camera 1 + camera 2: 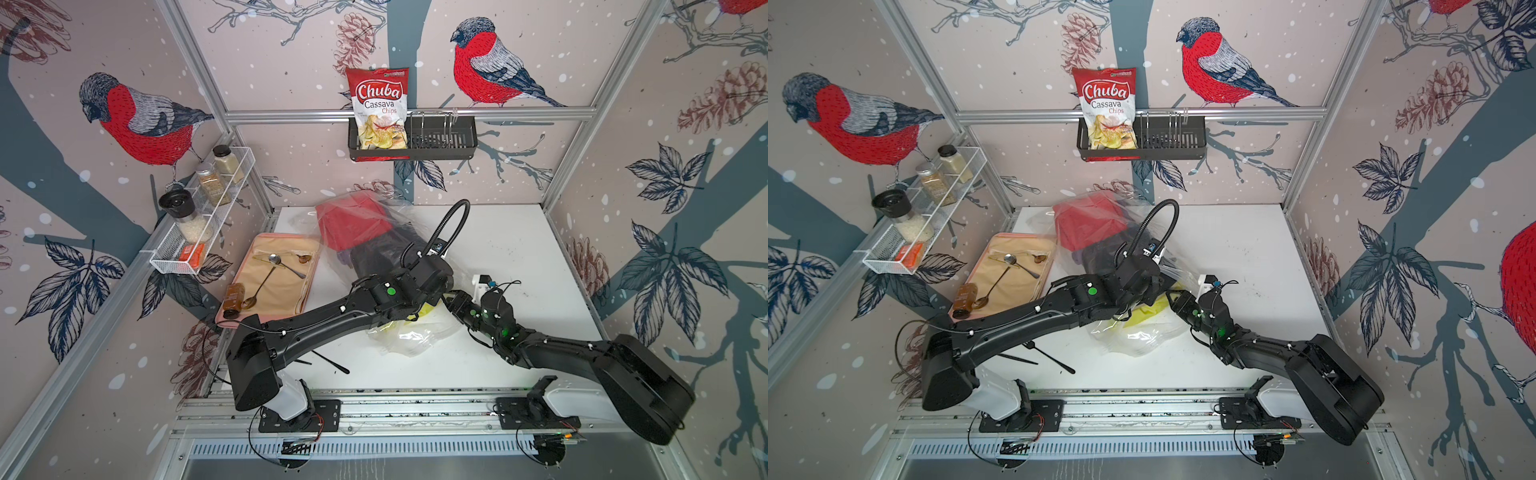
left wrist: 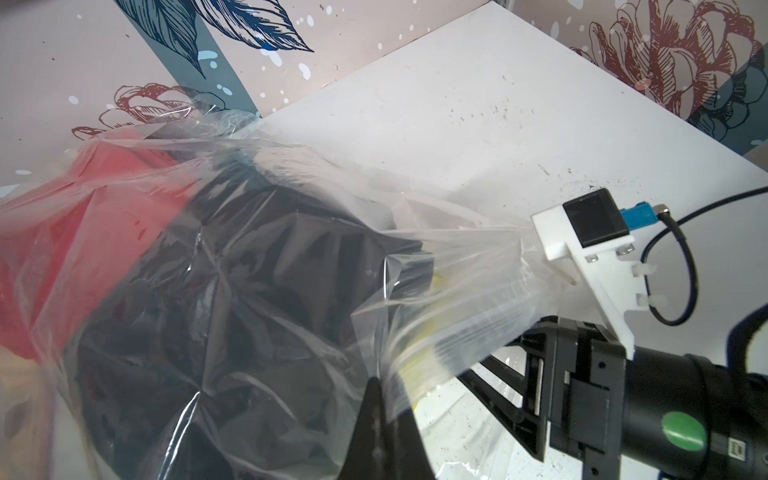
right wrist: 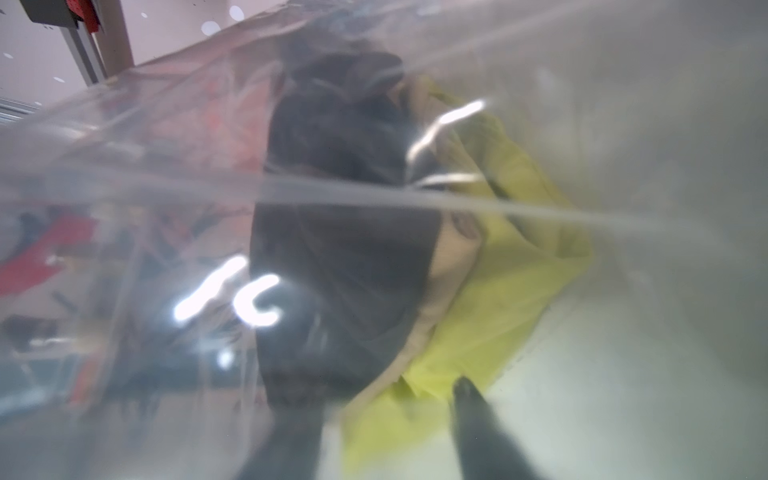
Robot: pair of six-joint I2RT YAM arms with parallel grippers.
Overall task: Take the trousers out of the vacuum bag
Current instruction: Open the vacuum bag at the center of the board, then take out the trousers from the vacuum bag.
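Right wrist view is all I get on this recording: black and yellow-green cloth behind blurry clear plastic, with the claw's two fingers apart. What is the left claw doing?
Observer: The left claw is shut, pinching a fold of the vacuum bag film, as the left wrist view shows.
Operator: Are any trousers lying deeper in the bag?
Observer: Yes. The red trousers lie under the plastic at the bag's far end, seen in both top views.
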